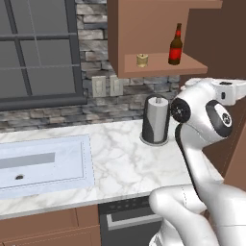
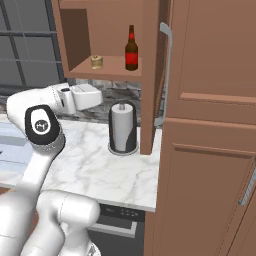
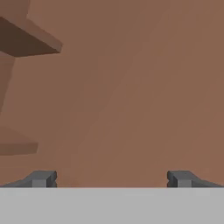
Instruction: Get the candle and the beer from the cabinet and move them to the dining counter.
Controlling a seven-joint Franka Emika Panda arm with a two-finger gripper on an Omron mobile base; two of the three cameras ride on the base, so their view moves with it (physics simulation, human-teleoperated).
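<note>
The cabinet on the wall stands open, its door swung out edge-on with the silver handle facing right. On its lowest shelf the small gold-tan candle sits left of the dark beer bottle with the red label. My hand hangs below and in front of the shelf, apart from both. In the hand view my gripper is open, empty, and faces a plain brown wood panel. The dining counter is out of view.
A grey-and-white paper towel roll stands on the marble counter under the shelf. A sink lies at the left below a window. Tall brown pantry cabinets wall off the right.
</note>
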